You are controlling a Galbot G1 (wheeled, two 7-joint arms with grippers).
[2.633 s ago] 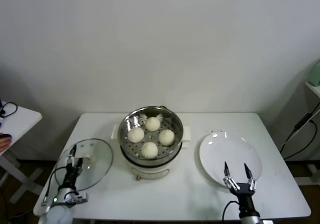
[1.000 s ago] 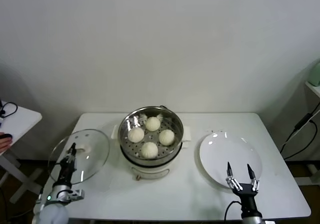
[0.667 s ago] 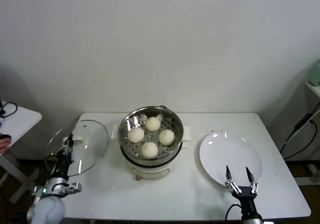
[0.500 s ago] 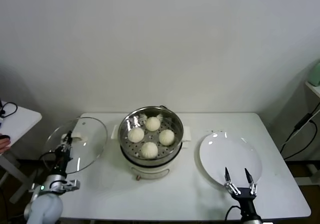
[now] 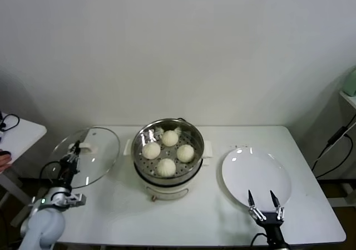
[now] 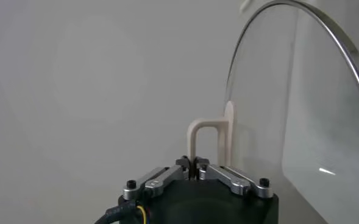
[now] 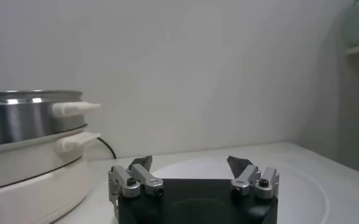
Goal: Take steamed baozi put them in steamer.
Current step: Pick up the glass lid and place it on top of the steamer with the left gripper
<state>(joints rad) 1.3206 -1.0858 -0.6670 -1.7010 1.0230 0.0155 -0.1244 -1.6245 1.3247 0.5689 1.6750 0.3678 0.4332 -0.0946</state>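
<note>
The steamer (image 5: 168, 175) stands mid-table, uncovered, with several cream-white steamed baozi (image 5: 166, 167) on its perforated tray. To its left, my left gripper (image 5: 72, 156) is shut on the cream handle (image 6: 205, 131) of the round glass lid (image 5: 92, 150) and holds the lid tilted up off the table. In the left wrist view the left gripper (image 6: 193, 163) pinches the handle's loop, with the glass lid (image 6: 301, 109) standing beyond it. My right gripper (image 5: 260, 197) is open and holds nothing, at the near edge of the white plate (image 5: 253, 169). In the right wrist view the right gripper (image 7: 191, 163) shows spread fingers, the steamer (image 7: 27, 115) off to one side.
The white plate (image 7: 301, 182) lies bare to the right of the steamer. A small white side table (image 5: 19, 133) with a black cable stands far left, beyond the table edge. A shelf (image 5: 349, 97) and a hanging cable are at far right.
My left gripper has lifted the glass lid off the table, tipped it more upright and raised it almost straight up. The right gripper has sunk slightly toward the table top.
</note>
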